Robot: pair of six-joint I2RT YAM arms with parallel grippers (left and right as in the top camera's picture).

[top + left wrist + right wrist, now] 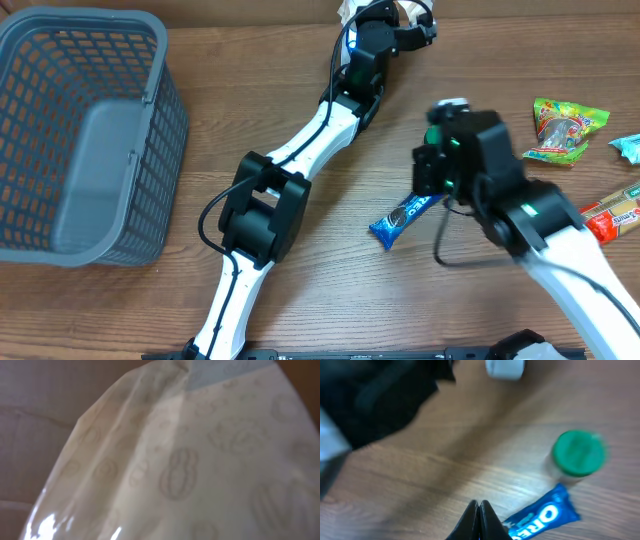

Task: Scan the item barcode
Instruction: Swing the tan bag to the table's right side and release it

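Left hand [405,22], at the far edge of the counter [120,310], has its fingers pressed together. A glossy peanut-print packet [190,470] fills its wrist view, so you cannot confirm a pinch. No barcode shows, and glare or wrinkles may spoil a scan. Right hand [479,521] is pressed together and empty, beside the Oreo pack [542,519].

glossy pale pouch [175,470] with peanut print, slightly creased.

Overhead straight down on table [250,80], left wrist tight on pale bag [190,470], right wrist shares Oreo pack [540,519]
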